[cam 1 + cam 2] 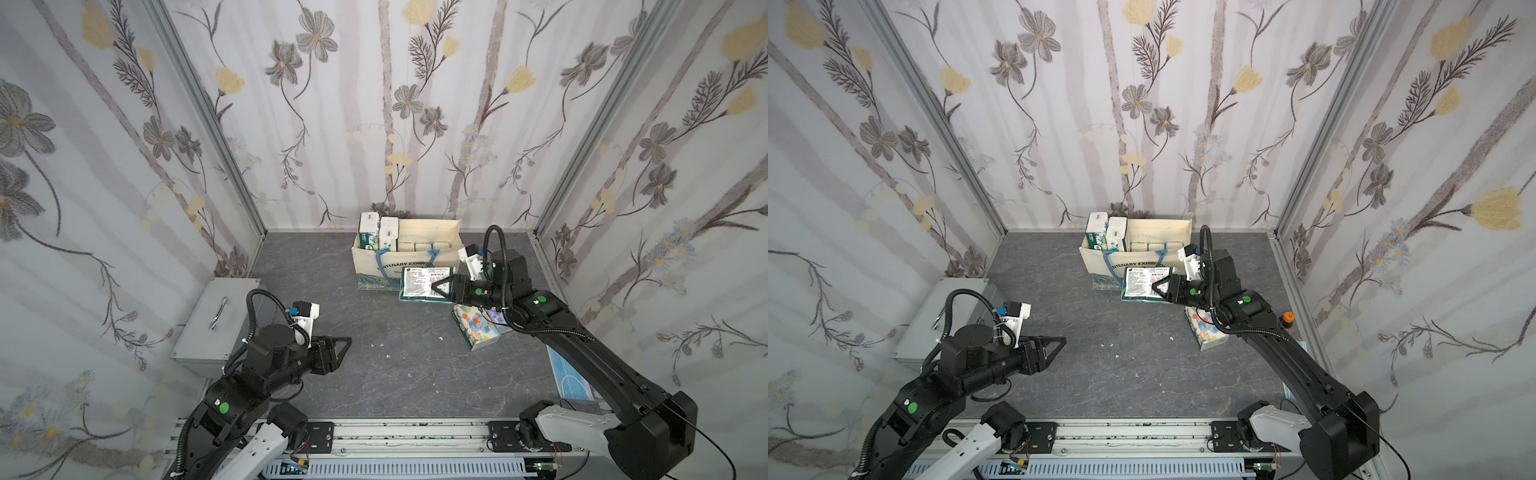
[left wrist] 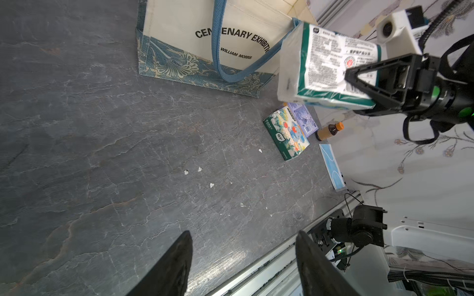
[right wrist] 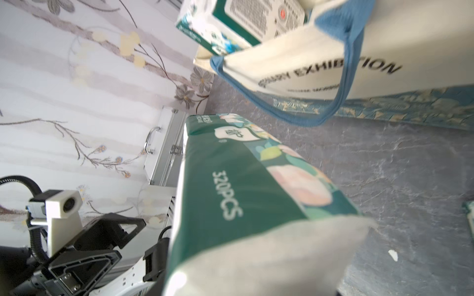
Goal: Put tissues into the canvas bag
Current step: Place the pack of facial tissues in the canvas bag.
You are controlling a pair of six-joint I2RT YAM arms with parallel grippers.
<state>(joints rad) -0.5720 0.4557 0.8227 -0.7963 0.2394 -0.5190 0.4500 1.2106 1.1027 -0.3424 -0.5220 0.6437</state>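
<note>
The cream canvas bag (image 1: 376, 266) (image 1: 1100, 268) (image 2: 205, 38) (image 3: 384, 51) stands open at the back of the table. Two tissue packs (image 1: 370, 230) stand upright at its left end, and several white ones (image 1: 424, 246) lie inside. My right gripper (image 1: 434, 286) (image 1: 1154, 289) (image 2: 348, 77) is shut on a dark green tissue pack (image 1: 417, 282) (image 1: 1140, 286) (image 2: 325, 66) (image 3: 230, 192). It holds the pack off the table before the bag's right end. An elephant-cartoon pack (image 1: 476, 330) (image 2: 286, 133) and a lavender pack (image 2: 302, 119) lie under that arm. My left gripper (image 1: 347, 343) (image 1: 1063, 340) (image 2: 243, 233) hangs open and empty near the front left.
A silver metal case (image 1: 216, 324) sits against the left wall. A small brown bottle with an orange cap (image 1: 1287, 318) (image 2: 329, 130) and a flat blue mask packet (image 1: 569, 378) (image 2: 332, 166) lie along the right edge. A metal rail (image 1: 415, 432) runs along the front.
</note>
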